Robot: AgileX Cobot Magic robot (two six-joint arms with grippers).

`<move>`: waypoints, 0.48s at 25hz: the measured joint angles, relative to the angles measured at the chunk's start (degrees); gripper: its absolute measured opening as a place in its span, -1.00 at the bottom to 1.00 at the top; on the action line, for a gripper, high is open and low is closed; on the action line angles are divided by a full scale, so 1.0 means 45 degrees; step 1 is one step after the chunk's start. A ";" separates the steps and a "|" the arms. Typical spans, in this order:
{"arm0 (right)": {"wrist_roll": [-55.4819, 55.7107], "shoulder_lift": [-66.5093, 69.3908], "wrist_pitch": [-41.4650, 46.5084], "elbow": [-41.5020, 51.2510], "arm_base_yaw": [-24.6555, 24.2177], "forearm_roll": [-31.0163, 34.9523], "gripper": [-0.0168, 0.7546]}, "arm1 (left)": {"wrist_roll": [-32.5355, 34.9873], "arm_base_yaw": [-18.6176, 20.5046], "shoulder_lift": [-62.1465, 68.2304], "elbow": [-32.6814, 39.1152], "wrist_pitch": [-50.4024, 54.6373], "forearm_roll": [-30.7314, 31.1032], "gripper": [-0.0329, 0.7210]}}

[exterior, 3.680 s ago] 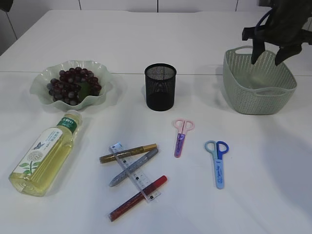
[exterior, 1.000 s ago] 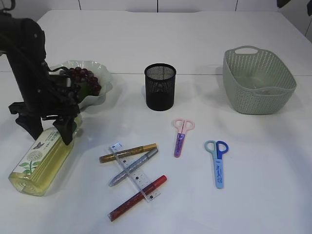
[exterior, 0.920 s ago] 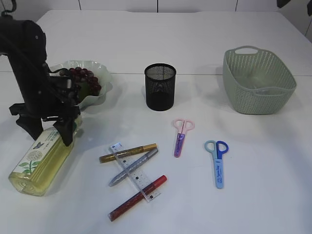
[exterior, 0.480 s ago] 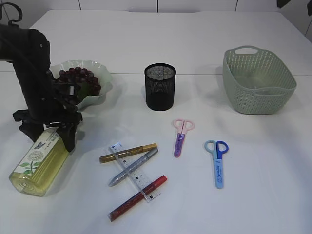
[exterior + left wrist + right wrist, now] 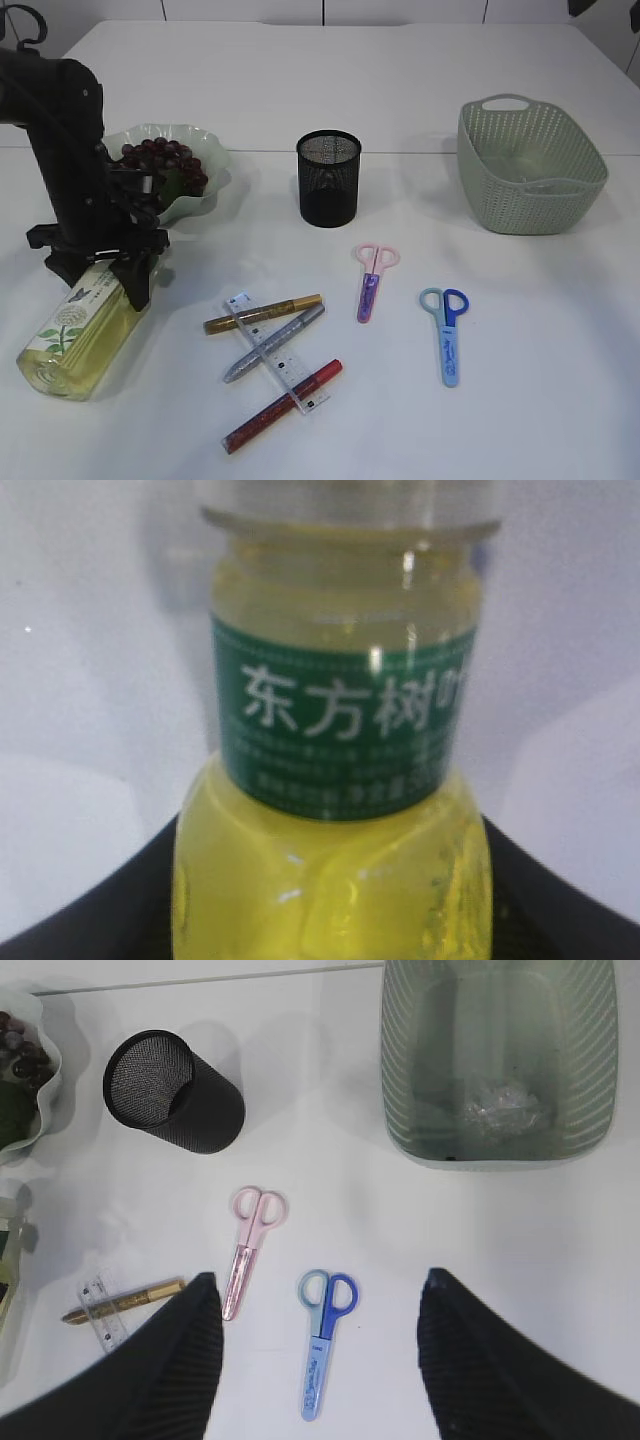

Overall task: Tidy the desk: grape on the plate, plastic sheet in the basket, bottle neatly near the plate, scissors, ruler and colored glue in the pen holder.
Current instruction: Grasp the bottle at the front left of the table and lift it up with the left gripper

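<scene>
The left end effector (image 5: 96, 275) stood over the upper body of the bottle (image 5: 78, 330), its two black fingers (image 5: 137, 281) set one on each side of it, below the neck. Whether they pressed the bottle or only straddled it could not be told. The bottle lay on its side on the white desk (image 5: 400, 420), its base pointing away from the end effector toward the near edge, full of yellow liquid. In the left wrist view a green band on the neck of the bottle (image 5: 340, 810) carried white Chinese characters reading 东方树, with a further character cut off at the edge; smaller lines under them were too blurred to read. The body label showed a butterfly and a flower.

Just behind the left end effector sat the pale green wavy plate (image 5: 215, 165) with the dark grapes (image 5: 160, 165) on it. To its right lay three glue pens, gold (image 5: 262, 313), silver (image 5: 273, 343) and red (image 5: 282, 406), with a clear ruler (image 5: 278, 353) crossing them. Further right were the pink scissors (image 5: 372, 280) and the blue scissors (image 5: 447, 335), and behind them the black mesh pen holder (image 5: 328, 178).

The right end effector (image 5: 318, 1360) hung high with its fingers wide apart and empty. Below it were both scissors, and ahead of it the green basket (image 5: 400, 1060) with the crumpled plastic sheet (image 5: 498, 1108) inside.
</scene>
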 joint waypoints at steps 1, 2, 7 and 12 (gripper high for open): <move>0.0000 0.0000 0.0020 0.0000 0.0000 0.0000 0.30 | 0.0000 0.0000 0.0000 -0.0024 0.0000 0.0000 0.29; 0.0000 0.0000 0.0020 0.0000 0.0000 0.0000 0.30 | 0.0000 0.0000 0.0000 -0.0024 0.0000 0.0000 0.26; 0.0000 0.0000 0.0020 0.0000 0.0000 0.0000 0.30 | 0.0000 0.0000 0.0000 -0.0024 0.0000 0.0008 0.25; 0.0000 0.0000 0.0020 0.0000 0.0000 0.0000 0.30 | 0.0000 0.0000 0.0000 -0.0024 0.0000 -0.0048 0.24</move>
